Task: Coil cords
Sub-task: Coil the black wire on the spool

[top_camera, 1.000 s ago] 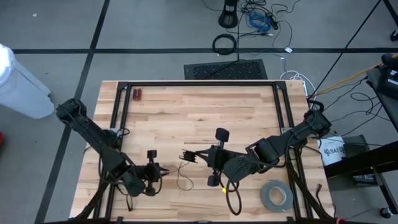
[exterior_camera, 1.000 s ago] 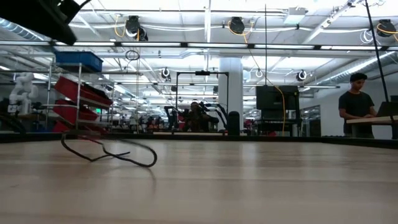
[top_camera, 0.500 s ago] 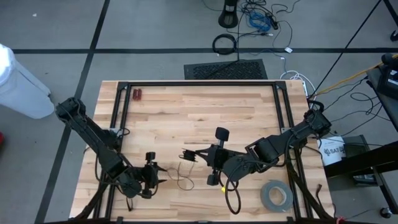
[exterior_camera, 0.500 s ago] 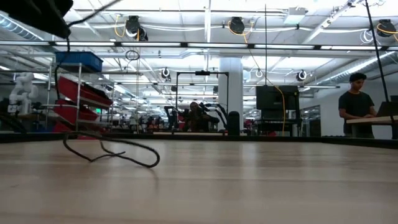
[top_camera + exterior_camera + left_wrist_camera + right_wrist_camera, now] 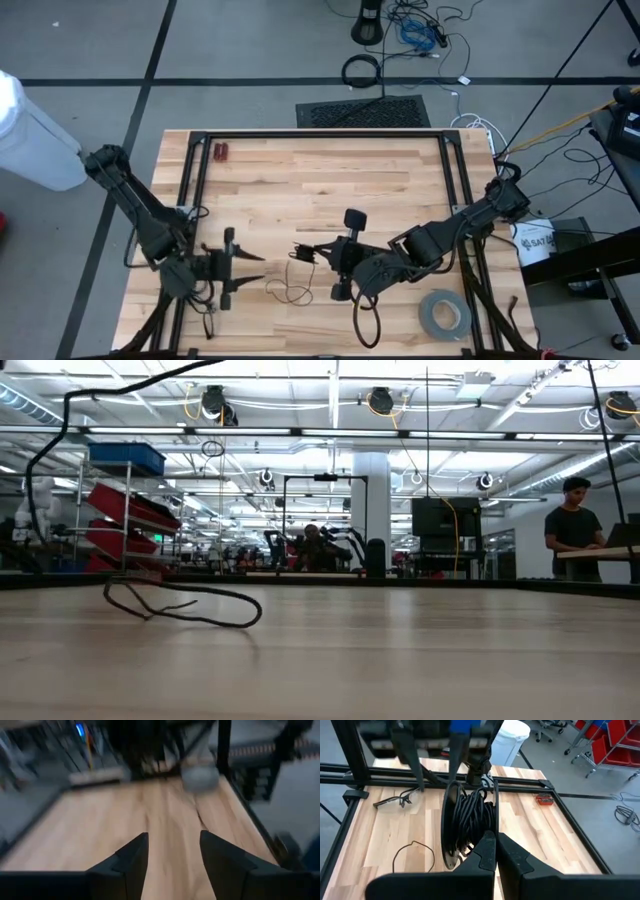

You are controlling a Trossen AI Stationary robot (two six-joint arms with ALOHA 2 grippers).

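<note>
The cords are one thin black cord. Part of it is wound into a small bundle (image 5: 472, 817) that my right gripper (image 5: 495, 840) is shut on, near the table's middle (image 5: 312, 250). The rest trails as loose strands (image 5: 285, 292) lying on the wood, seen as a flat loop (image 5: 185, 605) in the low view. To the left of the strands and apart from them, my left gripper (image 5: 255, 266) is raised and open, with nothing between its fingers (image 5: 135, 857). My right gripper pinches the bundle's near side (image 5: 479, 836) between its two shut fingers. The fingers come from the table's right, slanting a little down. The bundle stands on edge ahead of the fingertips, above the table, and a loose strand (image 5: 412, 854) runs from it onto the wood.
A grey tape roll (image 5: 443, 312) lies near the front right corner. A small red item (image 5: 221, 152) sits at the far left. Black frame rails (image 5: 320, 133) border the table. A thick cable loop (image 5: 361, 70) lies on the floor beyond. A person (image 5: 575, 520) stands far behind.
My left gripper has opened and risen. The loose strands have settled flatter on the wood. My right gripper has kept still with the bundle.
</note>
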